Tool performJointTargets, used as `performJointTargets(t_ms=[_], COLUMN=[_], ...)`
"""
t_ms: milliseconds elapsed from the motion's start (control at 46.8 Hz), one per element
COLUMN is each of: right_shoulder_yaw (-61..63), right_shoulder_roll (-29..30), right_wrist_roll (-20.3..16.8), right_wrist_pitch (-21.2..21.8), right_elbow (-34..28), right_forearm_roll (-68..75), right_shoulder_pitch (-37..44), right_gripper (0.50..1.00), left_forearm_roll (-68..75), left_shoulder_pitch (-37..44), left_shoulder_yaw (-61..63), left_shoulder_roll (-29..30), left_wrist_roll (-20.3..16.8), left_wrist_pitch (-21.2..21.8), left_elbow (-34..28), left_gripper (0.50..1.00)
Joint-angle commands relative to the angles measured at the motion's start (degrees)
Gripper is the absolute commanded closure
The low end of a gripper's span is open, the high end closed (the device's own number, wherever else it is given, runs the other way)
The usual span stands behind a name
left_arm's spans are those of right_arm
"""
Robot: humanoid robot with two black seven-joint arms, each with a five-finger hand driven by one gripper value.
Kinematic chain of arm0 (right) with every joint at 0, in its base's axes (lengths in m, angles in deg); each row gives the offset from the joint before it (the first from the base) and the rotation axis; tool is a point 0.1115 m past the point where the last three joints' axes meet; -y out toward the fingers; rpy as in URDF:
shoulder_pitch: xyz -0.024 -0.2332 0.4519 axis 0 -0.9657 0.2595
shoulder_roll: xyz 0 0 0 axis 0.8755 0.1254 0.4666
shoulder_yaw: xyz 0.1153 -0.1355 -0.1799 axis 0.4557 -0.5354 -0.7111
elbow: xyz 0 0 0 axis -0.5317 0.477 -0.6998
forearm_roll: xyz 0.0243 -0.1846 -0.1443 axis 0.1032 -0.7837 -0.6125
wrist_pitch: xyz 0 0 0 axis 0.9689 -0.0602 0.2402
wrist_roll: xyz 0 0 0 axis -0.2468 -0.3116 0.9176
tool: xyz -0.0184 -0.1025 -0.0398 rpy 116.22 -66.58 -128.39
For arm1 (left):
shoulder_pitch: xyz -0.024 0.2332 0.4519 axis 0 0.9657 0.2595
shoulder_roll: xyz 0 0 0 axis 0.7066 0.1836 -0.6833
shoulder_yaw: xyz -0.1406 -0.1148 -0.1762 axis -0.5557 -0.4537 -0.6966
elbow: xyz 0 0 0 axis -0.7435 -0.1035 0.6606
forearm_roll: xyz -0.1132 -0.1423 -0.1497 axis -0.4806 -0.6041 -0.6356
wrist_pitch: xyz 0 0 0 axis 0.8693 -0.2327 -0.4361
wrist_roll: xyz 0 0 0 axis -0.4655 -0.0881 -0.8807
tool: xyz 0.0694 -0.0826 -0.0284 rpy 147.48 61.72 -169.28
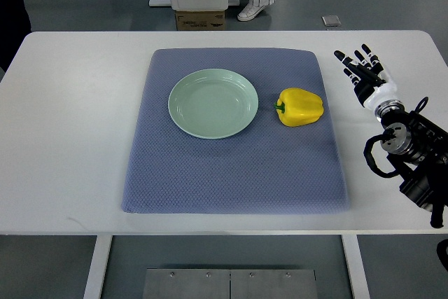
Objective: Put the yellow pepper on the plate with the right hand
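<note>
Yellow pepper [301, 107] lies on its side on the blue-grey mat [231, 173], just beside the pale green plate [213, 103] and to its right, with a narrow strip of mat between them. Its green stem points toward the plate's rim. The plate holds nothing.

From the top view, my right hand [364, 71] sits over the bare white table [70, 138], off the mat's right edge and well apart from the pepper. My fingers [350, 61] are spread and extended, gripping nothing, tips aimed away from me toward the table's far side. My wrist and forearm trail back toward the lower right corner of the view. My left arm does not show at all.

Judging by how things lie, I am at the very start: the reach toward the pepper is the step in hand, and nothing has been grasped. The next move calls for swinging my hand leftward over the mat's edge and coming down on the pepper's rounded body, with fingers wide enough to span it. The skin looks smooth and glossy, so I expect it could slip or roll if I close on it off-centre. After that, a short lift and carry to the left should bring it over the plate.

Beyond the table's far edge a cardboard box [199, 19] sits on the floor beside a person's shoe [250, 10].
</note>
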Motion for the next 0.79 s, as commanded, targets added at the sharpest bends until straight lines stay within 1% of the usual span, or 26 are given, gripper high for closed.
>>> performJointTargets(t_ms=[0,406,684,770], right_shoulder_yaw=[0.0,0.0,0.18,0.35], right_shoulder_roll=[0.0,-0.18,0.0,0.0], right_wrist_roll=[0.0,0.0,-0.61,-1.4], right_wrist_pitch=[0.0,0.0,0.18,0.18], right_elbow=[0.0,0.0,0.0,0.0], right_forearm_roll=[0.0,0.0,0.18,0.18], right_shoulder_pitch=[-0.09,-0.01,-0.01,0.08], right_gripper=[0.5,0.5,0.5,0.5], left_forearm_roll=[0.01,0.01,0.01,0.01], left_shoulder_pitch=[0.06,0.06,0.06,0.06], left_shoulder_yaw=[0.0,0.0,0.0,0.0], left_shoulder_roll=[0.0,0.0,0.0,0.0], left_wrist_roll=[-0.05,-0.05,-0.05,-0.05], left_wrist_pitch=[-0.01,-0.27,-0.27,-0.27], left_elbow=[0.0,0.0,0.0,0.0], left_gripper=[0.5,0.5,0.5,0.5])
